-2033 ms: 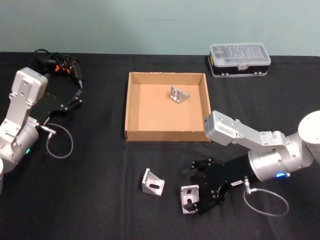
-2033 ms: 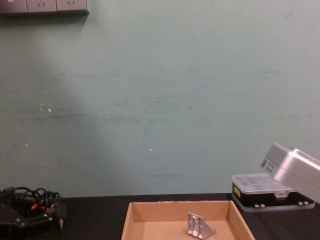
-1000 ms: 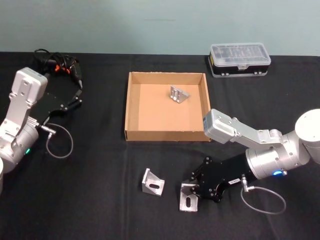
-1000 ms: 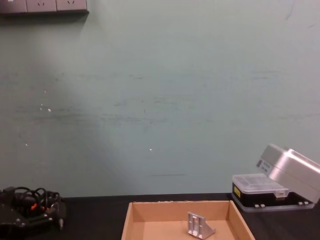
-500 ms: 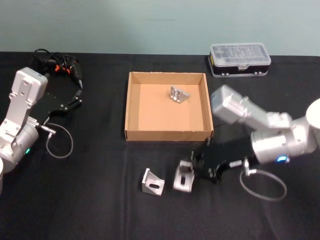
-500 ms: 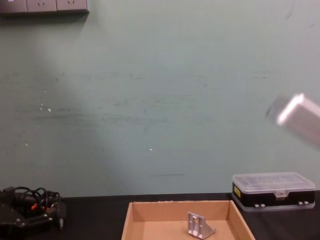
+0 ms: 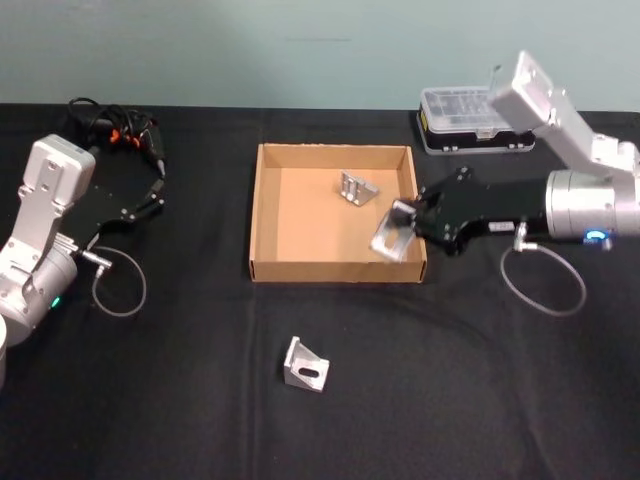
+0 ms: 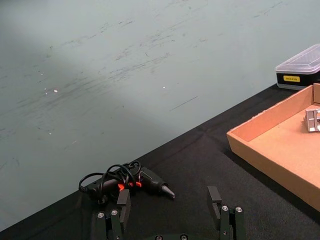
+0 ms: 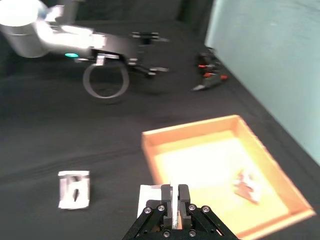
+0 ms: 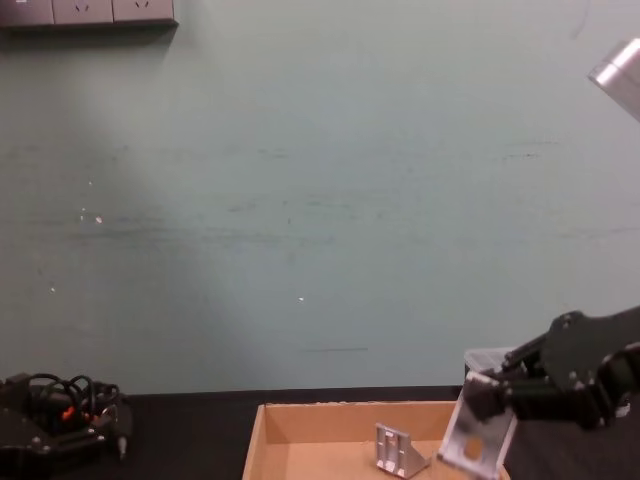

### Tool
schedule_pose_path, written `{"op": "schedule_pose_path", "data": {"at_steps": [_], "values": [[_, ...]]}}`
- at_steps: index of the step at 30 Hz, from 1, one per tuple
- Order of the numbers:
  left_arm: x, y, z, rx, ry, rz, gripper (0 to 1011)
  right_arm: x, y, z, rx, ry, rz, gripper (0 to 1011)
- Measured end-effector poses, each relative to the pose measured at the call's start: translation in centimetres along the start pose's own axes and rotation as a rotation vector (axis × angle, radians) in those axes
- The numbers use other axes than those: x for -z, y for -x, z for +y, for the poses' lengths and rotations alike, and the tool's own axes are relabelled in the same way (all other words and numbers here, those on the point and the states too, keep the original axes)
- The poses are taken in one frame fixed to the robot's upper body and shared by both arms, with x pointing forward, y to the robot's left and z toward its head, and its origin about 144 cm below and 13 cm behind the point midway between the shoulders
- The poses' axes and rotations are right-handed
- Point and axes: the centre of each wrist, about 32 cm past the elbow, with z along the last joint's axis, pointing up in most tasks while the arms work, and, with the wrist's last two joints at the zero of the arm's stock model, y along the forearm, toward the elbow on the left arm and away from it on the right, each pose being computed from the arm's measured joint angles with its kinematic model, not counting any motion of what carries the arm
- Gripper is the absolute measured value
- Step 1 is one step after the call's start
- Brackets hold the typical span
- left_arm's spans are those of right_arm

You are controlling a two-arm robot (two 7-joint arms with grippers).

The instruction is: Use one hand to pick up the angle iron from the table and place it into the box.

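Above the front right corner of the box (image 7: pixel 335 270), the right pincer (image 7: pixel 408 222) is now seen clenched on the angle iron (image 7: pixel 392 233), which has been lifted off the tabletop (image 7: pixel 180 400), where it was gripped a second ago, and is held tilted in the air by the box's right wall. A second angle iron (image 7: pixel 305 365) is left lying on the tabletop in front of the box, and a third angle iron (image 7: pixel 357 188) is seen inside the box near its back wall. The left pincer (image 7: pixel 153 192) is parked with its fingers spread apart at the left of the tabletop, close to the cables (image 7: pixel 105 125).
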Motion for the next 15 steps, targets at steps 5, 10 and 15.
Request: {"op": "schedule_pose_path", "data": {"at_steps": [5, 10, 15], "values": [[0.0, 0.0, 0.0, 0.0, 0.0, 0.0, 1000, 0.6, -1.3, 0.4, 0.076, 0.008, 0.025, 103], [0.0, 0.0, 0.0, 0.0, 0.0, 0.0, 1000, 1.3, -2.4, 1.4, 0.117, 0.02, 0.046, 103], [0.0, 0.0, 0.0, 0.0, 0.0, 0.0, 1000, 2.2, -3.3, 3.0, 0.135, 0.027, 0.074, 103]]}}
